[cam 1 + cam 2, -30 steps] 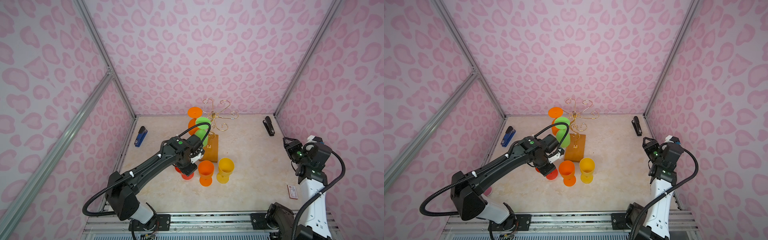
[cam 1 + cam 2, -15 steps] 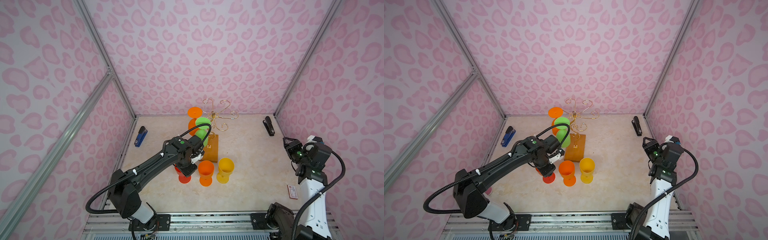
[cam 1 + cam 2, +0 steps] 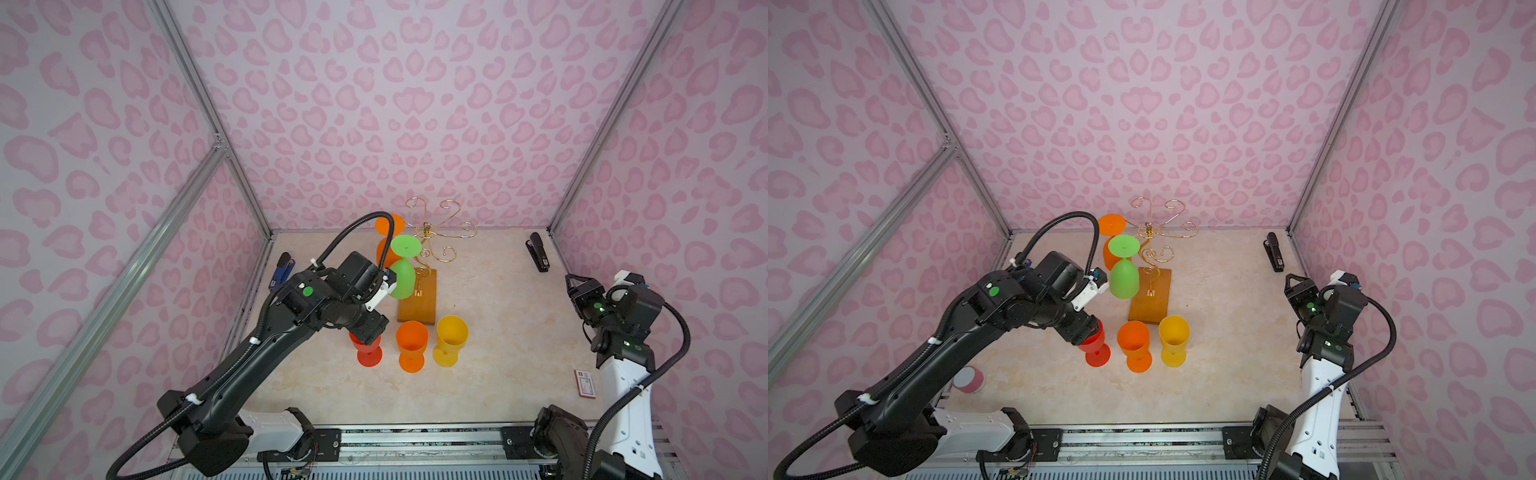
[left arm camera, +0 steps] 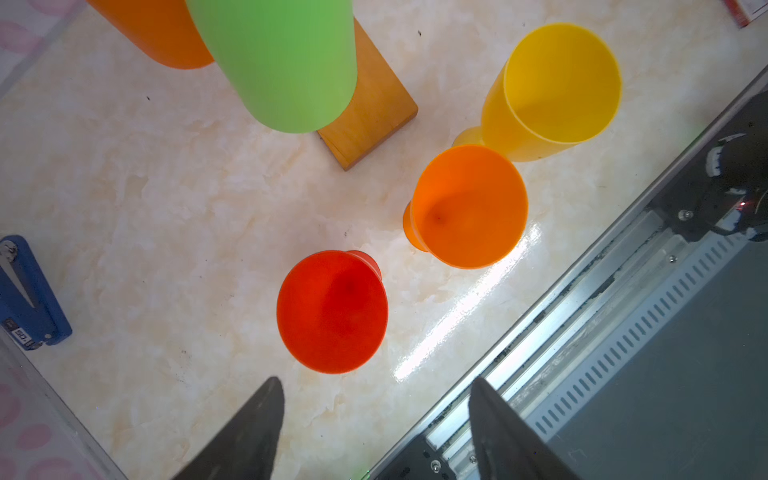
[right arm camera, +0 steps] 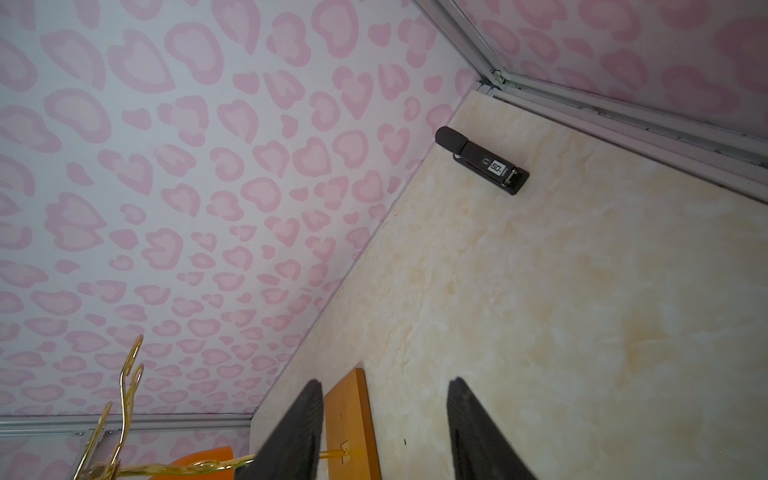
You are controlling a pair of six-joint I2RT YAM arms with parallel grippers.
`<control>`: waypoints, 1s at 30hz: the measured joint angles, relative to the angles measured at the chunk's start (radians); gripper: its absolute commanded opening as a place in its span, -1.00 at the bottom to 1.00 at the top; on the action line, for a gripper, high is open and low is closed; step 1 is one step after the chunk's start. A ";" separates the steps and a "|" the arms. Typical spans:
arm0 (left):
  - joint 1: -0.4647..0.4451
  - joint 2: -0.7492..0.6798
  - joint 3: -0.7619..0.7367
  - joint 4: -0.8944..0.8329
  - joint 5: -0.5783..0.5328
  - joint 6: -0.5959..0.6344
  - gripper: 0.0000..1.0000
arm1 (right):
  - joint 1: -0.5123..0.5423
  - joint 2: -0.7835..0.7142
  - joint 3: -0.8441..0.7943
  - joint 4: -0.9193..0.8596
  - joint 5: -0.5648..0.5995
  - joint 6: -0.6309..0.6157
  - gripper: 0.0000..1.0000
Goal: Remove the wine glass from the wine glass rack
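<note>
- While the left gripper [image 4: 374,382] hangs wide and empty above the red glass [image 4: 332,311], the right gripper [image 5: 384,382] is parted and empty.
- Upright glasses: three, counting the upright orange glass [image 4: 467,208] and the yellow glass [image 4: 557,83].
- On the wine glass rack [image 3: 419,303] behind them: two inverted, the green wine glass [image 3: 402,278] and the hanging orange glass [image 3: 1112,226], which is partly hidden.

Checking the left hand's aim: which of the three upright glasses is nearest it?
The red glass, at the row's left end, under the left hand; the orange glass and yellow glass stand farther right.
</note>
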 measured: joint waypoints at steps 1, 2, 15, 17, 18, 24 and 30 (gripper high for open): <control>0.000 -0.022 0.000 -0.008 0.000 -0.003 0.46 | 0.003 0.000 0.000 0.000 0.000 0.000 -0.02; 0.000 -0.039 0.000 -0.017 -0.004 -0.007 0.46 | 0.006 0.000 0.000 0.001 -0.001 0.000 -0.02; 0.042 -0.289 -0.008 0.246 -0.161 -0.130 0.62 | 0.433 -0.026 0.152 0.022 0.056 0.048 -0.02; 0.086 -0.311 -0.042 0.335 -0.147 -0.169 0.62 | 0.543 -0.002 0.203 0.022 0.081 0.042 -0.03; 0.116 -0.314 -0.059 0.384 -0.122 -0.194 0.62 | 0.590 0.013 0.227 0.024 0.098 0.035 -0.03; 0.303 -0.293 -0.156 0.650 0.162 -0.371 0.61 | 0.792 0.104 0.330 0.026 0.154 -0.025 -0.03; 0.469 -0.217 -0.316 0.995 0.505 -0.687 0.59 | 0.873 0.138 0.376 0.003 0.209 -0.103 -0.03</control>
